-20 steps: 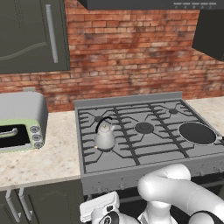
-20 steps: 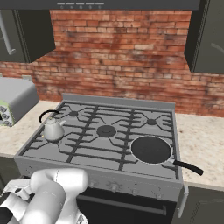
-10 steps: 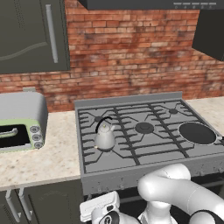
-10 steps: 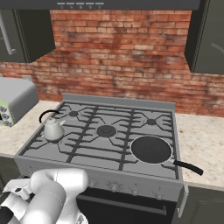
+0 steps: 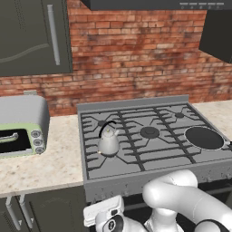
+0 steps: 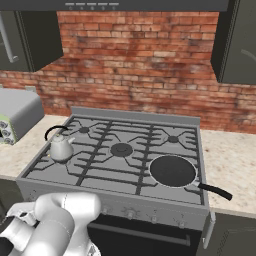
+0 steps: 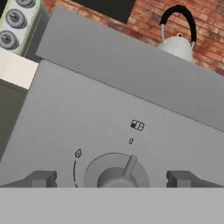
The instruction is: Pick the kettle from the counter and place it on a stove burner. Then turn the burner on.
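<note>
The silver-grey kettle [image 5: 108, 142] [image 6: 61, 148] stands upright on the front-left stove burner, whose grate prongs [image 5: 118, 157] show around its base. The beige counter [image 5: 54, 163] lies to the left of the stove. My gripper [image 7: 113, 179] is low in front of the stove's grey front panel, open. Its two dark fingertips [image 7: 43, 178] stand either side of a round control knob [image 7: 117, 173] without touching it. In the hand view the kettle [image 7: 178, 46] rises above the stove's front edge.
A green-fronted toaster oven [image 5: 20, 127] sits on the counter at the left. A flat black pan [image 5: 204, 137] [image 6: 172, 170] covers the front-right burner, its handle sticking out over the right counter [image 6: 235, 170]. More knobs [image 6: 131, 214] line the stove front.
</note>
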Robot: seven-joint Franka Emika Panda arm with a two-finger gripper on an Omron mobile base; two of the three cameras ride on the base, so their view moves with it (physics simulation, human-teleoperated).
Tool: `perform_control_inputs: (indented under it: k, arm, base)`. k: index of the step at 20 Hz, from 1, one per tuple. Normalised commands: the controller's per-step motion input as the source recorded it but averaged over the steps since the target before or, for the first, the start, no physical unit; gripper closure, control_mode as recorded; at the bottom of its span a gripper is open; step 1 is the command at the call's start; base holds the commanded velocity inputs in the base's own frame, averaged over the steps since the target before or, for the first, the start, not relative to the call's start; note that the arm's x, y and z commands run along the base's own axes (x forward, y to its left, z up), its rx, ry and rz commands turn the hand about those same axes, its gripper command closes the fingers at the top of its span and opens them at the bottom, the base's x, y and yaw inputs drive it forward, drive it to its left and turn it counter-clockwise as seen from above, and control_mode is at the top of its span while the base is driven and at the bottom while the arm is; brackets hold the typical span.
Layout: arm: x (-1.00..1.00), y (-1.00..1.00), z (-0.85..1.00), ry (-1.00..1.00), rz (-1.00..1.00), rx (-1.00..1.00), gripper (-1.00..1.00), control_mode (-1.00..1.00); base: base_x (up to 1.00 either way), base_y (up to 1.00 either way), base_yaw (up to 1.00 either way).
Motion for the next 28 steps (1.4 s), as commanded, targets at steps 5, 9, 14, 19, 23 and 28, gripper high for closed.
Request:
perform_control_inputs:
  k: [5, 9, 14, 19, 23, 28]
  arm:
    - [0.08, -0.05, 0.00, 0.00, 0.00, 0.00, -1.00, -1.00]
    - [0.00, 0.00, 0.00, 0.00, 0.00, 0.00, 1.00, -1.00]
    - [0.00, 0.00, 0.00, 0.00, 0.00, 0.00, 1.00, -1.00]
    - [0.00, 0.00, 0.00, 0.00, 0.00, 0.00, 1.00, -1.00]
    - [0.00, 0.00, 0.00, 0.00, 0.01, 0.00, 1.00, -1.00]
    - [-0.07, 0.00, 0.00, 0.00, 0.14, -0.03, 1.00, -1.00]
  base:
    - [0.00, 0.00, 0.00]
    - [0.00, 0.00, 0.00]
    - [0.00, 0.00, 0.00]
    - [0.00, 0.00, 0.00]
    - [0.00, 0.00, 0.00]
    - [0.00, 0.00, 0.00]
